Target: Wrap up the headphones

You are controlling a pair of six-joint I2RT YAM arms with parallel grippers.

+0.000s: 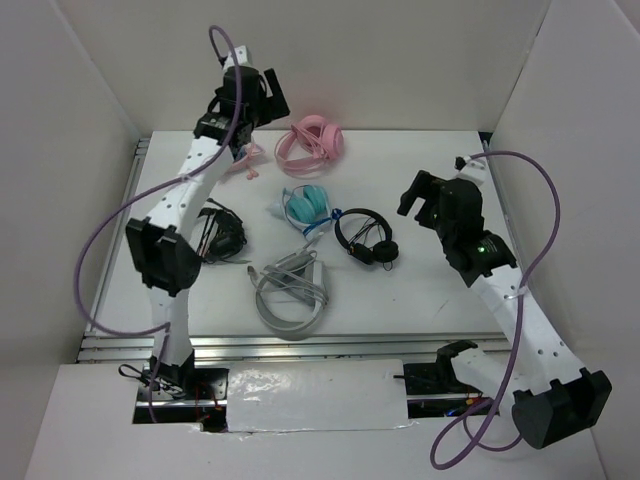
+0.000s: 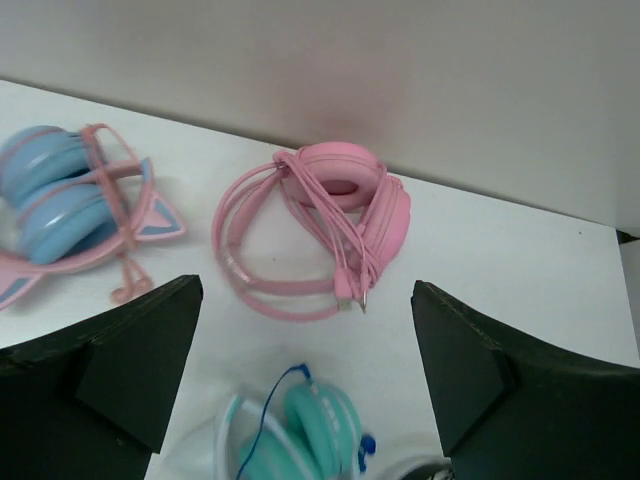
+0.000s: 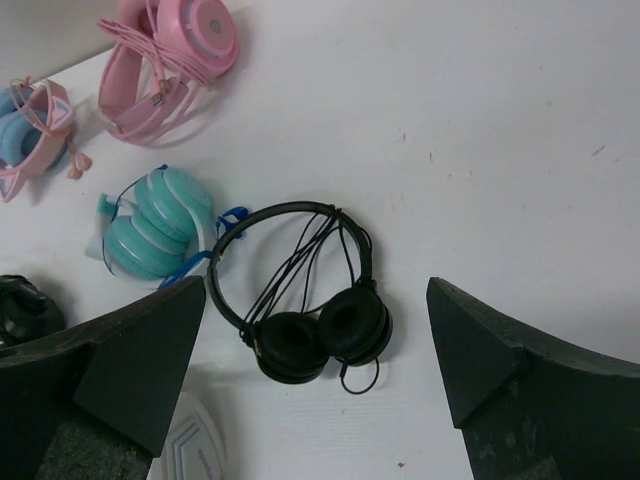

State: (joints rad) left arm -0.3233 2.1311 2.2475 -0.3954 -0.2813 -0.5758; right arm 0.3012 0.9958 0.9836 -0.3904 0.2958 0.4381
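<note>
The headphones point(image 3: 200, 35) are cut by the right wrist view's top edge; the teal pair point(image 2: 305, 430) by the left wrist view's bottom.

**White table with six pairs of headphones**

We see a white table point(image 1: 430, 300) closed in by white panels. Six pairs of headphones lie on it. At the back, close to the rear panel, lie the pink headphones point(image 2: 345, 180), with their thin cable looped over the cups and band. To their left is a smaller pink pair with blue cups point(image 2: 60, 200). Nearer the middle we find a teal pair point(image 1: 305, 207), with a black pair point(image 1: 367, 238) to its right. A second black pair point(image 1: 222, 232) sits on the left side, and a grey pair point(image 1: 288, 280) lies towards the front edge.
</note>
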